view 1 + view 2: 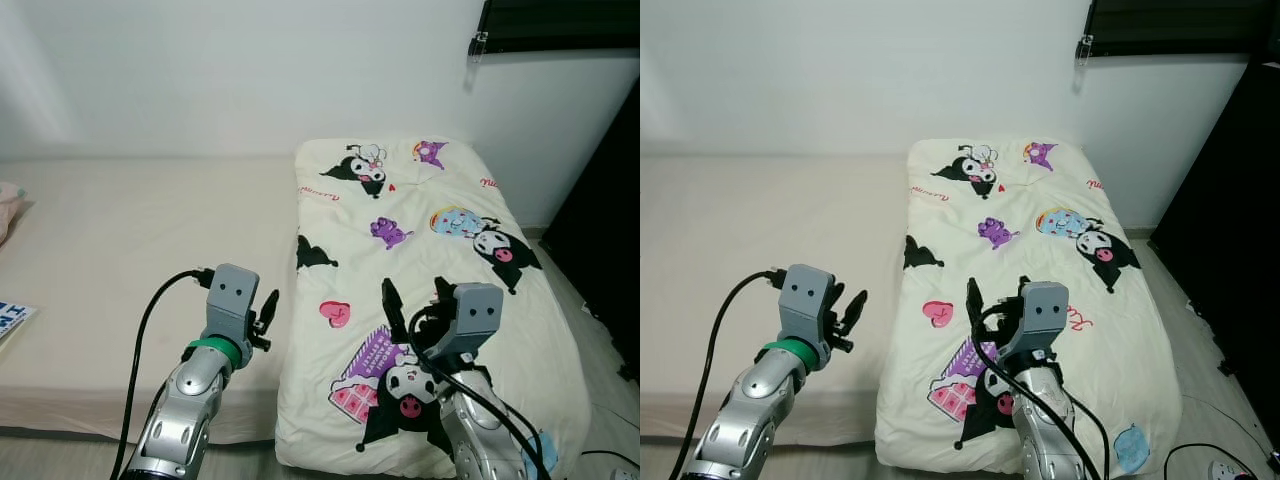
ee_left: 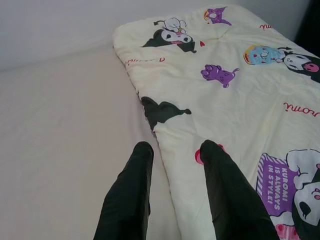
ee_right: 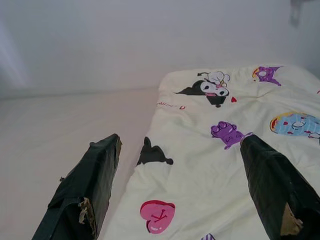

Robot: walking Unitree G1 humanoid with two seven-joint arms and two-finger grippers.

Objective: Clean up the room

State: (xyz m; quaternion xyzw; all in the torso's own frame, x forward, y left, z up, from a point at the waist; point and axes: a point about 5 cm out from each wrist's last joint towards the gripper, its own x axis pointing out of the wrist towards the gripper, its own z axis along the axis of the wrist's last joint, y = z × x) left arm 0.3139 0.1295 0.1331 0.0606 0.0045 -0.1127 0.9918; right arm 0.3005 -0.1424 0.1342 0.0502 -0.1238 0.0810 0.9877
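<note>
Quilt point(image 1: 420, 290) under right gripper point(image 1: 418, 297), beside left gripper point(image 1: 268, 318) — both spread

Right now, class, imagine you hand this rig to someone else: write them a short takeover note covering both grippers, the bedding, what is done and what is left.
Left gripper: open, holding nothing, raised over the bare mattress beside the near left edge of the cartoon-print blanket.
Right gripper: open wide, holding nothing, raised above the blanket's near half.
Blanket: lies flat over the right part of the bed, its near end hanging over the foot; the left part of the mattress is uncovered.
Done: nothing gripped yet.
Left: probably grasp the blanket's left edge and spread or fold it.
</note>
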